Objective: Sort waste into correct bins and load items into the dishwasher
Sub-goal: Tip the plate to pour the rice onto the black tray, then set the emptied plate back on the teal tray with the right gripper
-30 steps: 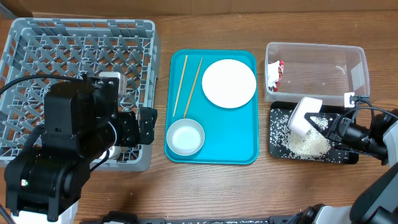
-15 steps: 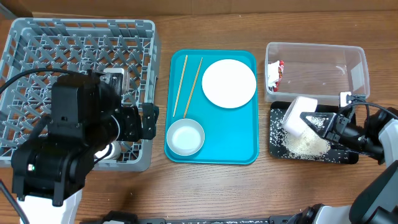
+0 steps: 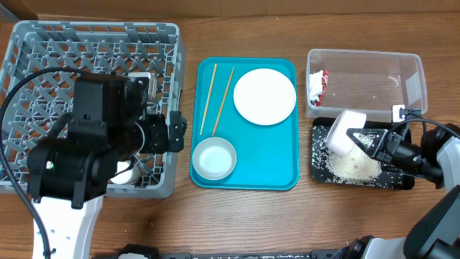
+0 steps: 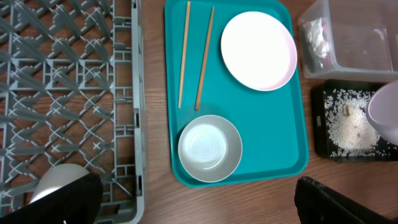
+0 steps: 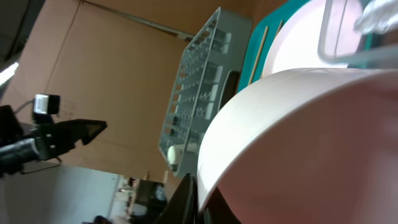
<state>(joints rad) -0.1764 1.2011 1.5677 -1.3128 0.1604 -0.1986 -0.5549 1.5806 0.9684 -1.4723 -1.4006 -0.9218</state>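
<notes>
Overhead shot: my right tool (image 3: 363,139) is pinched on the rim of a white bowl (image 3: 343,133). It's tipped on its side above the black tray (image 3: 318,177), base aimed up-left, mouth facing the rice pile (image 3: 355,168) below. My left tool (image 3: 169,134) is spread wide over the dish rack (image 3: 93,27), at its right edge. The plate (image 3: 264,96) lies flat on the teal tray (image 3: 273,155).

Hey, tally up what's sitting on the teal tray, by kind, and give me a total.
wooden chopsticks: 2
white plate: 1
small bowl: 1
Total on the teal tray: 4
</notes>
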